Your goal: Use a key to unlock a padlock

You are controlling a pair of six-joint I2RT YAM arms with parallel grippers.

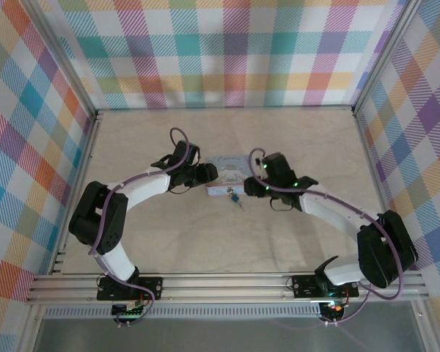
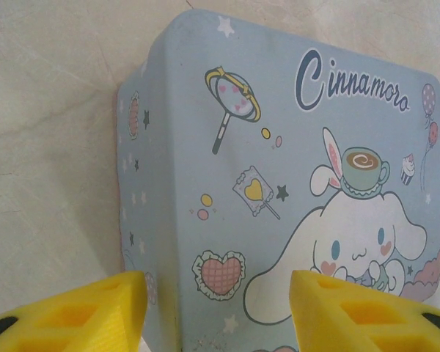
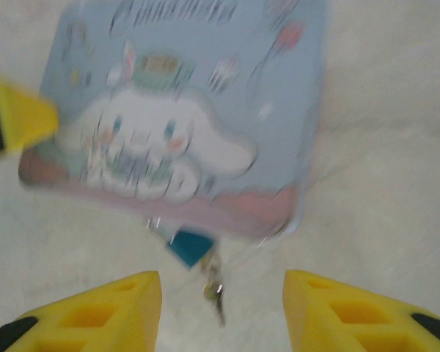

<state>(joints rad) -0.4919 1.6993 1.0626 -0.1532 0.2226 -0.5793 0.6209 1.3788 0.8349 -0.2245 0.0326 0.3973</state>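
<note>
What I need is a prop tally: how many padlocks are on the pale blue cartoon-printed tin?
1. A small teal padlock sits at the near rim of the pale blue cartoon-printed rectangular tin; the wrist view is blurred, and the tin's far side could hide another.

A pale blue rectangular tin (image 2: pixel 227 220) lies flat near the middle of the pale, marbled desk (image 1: pixel 169 242). Its lid is printed with a white long-eared cartoon dog wearing a teacup, a hand mirror, a lollipop, a checked heart, balloons and the word "Cinnamoro". Pastel plaid walls (image 1: pixel 227 51) stand round the desk on three sides, and aluminium rails (image 1: pixel 227 282) run along its near edge.
</note>
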